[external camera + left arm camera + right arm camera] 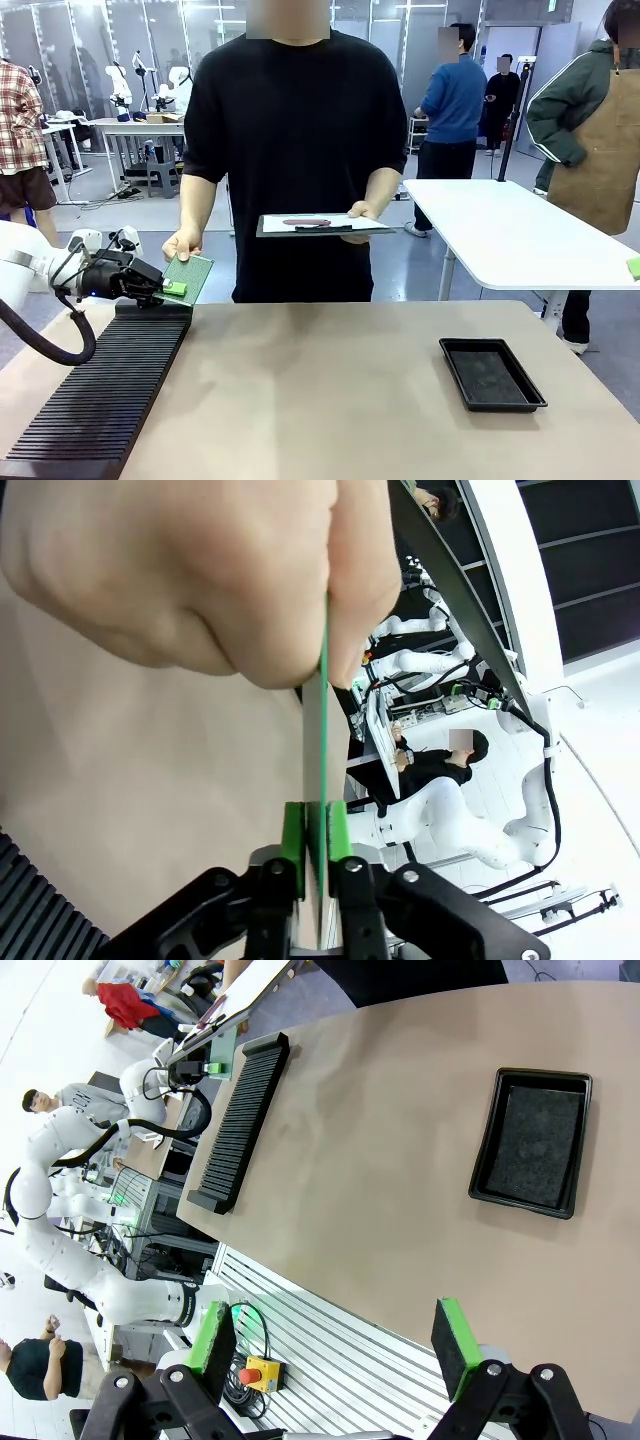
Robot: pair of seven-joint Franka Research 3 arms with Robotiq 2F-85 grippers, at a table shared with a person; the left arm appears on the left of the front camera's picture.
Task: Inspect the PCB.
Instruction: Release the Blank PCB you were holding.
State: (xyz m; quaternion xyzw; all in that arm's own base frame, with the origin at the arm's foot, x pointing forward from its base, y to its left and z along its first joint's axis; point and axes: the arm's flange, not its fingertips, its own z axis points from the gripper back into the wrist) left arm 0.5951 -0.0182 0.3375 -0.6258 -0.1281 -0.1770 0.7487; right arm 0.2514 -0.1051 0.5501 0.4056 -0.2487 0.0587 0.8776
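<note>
PCB (191, 273): thin, stiff, light, probably fragile; pinched at near edge by left gripper (316, 832), person's hand (190, 580) gripping far edge; right gripper (336, 1345) wide, empty.

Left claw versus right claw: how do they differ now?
The left claw is shut on the PCB, which the person's hand also pinches; the right claw is open and holds nothing. The left claw sits at the far end of the slotted rack; the right claw hangs above the edge of the table. Both have green pads.
</note>
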